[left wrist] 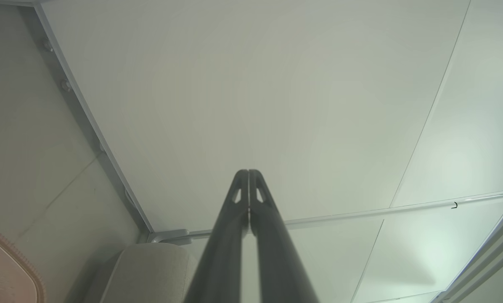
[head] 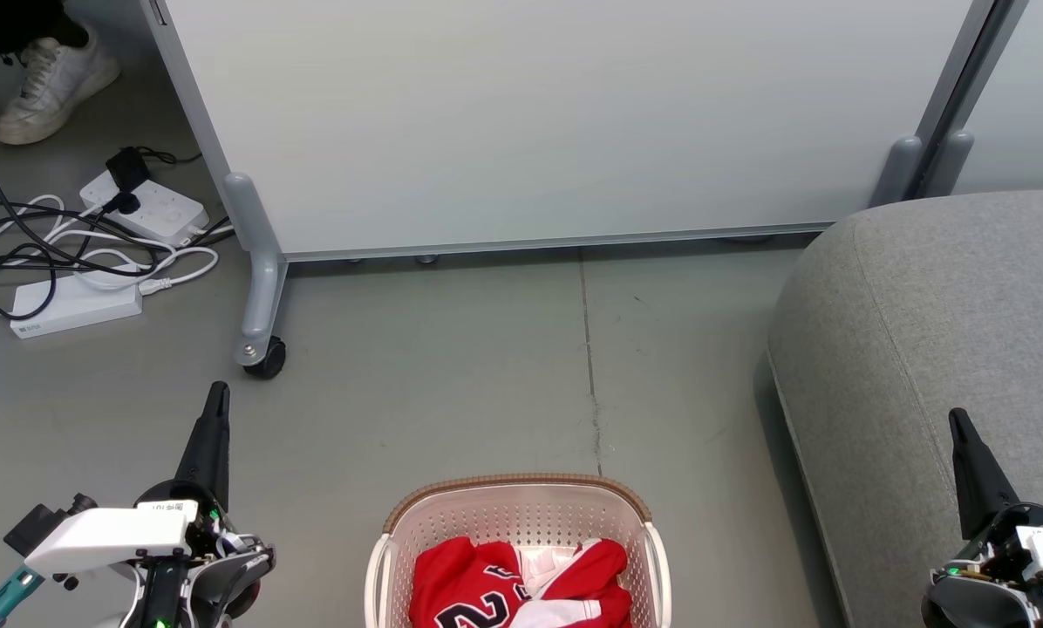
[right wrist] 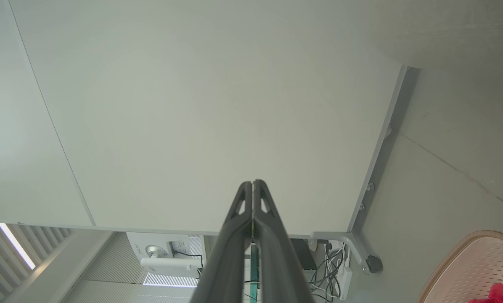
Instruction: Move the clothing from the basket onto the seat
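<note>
Red clothing (head: 521,586) with white trim and dark numbers lies bunched in the cream perforated basket (head: 417,523), which stands on the floor at the bottom centre of the head view. The grey seat (head: 931,323) fills the right side. My left gripper (head: 217,392) is shut and empty, left of the basket, pointing at the partition. My right gripper (head: 956,419) is shut and empty above the seat's front part. In the left wrist view the left gripper (left wrist: 248,172) has its fingers pressed together; in the right wrist view the right gripper (right wrist: 252,183) looks the same, with the basket (right wrist: 466,261) at the lower right.
A pale grey wheeled partition (head: 574,122) stands behind the basket, its castor (head: 266,358) on the floor at the left. Power strips and tangled cables (head: 94,253) lie at the far left. A person's white shoe (head: 51,83) is at the top left corner.
</note>
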You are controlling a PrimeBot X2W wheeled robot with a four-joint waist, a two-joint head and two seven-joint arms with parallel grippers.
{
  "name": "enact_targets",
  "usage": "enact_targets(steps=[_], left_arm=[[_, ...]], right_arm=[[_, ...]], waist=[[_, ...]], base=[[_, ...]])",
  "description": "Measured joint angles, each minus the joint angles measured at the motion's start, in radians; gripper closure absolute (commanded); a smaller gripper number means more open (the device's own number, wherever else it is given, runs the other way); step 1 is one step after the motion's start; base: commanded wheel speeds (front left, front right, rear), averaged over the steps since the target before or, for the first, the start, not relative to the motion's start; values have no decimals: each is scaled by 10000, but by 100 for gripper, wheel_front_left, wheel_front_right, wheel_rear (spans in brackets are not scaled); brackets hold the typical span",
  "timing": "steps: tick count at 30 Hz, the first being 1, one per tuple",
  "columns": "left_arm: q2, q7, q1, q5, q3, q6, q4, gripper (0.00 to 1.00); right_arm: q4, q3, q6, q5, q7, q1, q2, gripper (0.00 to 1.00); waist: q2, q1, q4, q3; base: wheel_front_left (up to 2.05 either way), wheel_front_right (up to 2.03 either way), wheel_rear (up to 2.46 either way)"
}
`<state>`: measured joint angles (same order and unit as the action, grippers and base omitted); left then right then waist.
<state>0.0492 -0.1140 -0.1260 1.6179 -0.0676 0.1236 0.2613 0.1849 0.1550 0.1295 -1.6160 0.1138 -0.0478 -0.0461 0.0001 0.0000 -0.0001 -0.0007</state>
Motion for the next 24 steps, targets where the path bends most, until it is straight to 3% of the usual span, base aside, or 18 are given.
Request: enact_targets(steps=[20,21,22,23,24], left_arm=[[0,0,0,0,0,0,0,100],[0,2,2,0,2,0,10,0],[-17,6,38,4,12,-15,81,100],[-46,8,131,4,23,-17,161,100],[-77,13,248,4,35,-19,259,0]], right_arm=[[0,0,0,0,0,0,0,100],[10,-2,-2,0,0,2,4,0],[69,-8,-4,0,0,29,35,100],[167,-21,-4,0,0,92,84,100],[268,-31,-8,0,0,184,134,0]], waist=[[0,0,0,0],[0,0,0,0],[0,0,0,0],[0,0,0,0],[0,0,-1,1]], base=[[0,0,0],[0,0,0],[0,0,0],[0,0,0],[0,0,0]])
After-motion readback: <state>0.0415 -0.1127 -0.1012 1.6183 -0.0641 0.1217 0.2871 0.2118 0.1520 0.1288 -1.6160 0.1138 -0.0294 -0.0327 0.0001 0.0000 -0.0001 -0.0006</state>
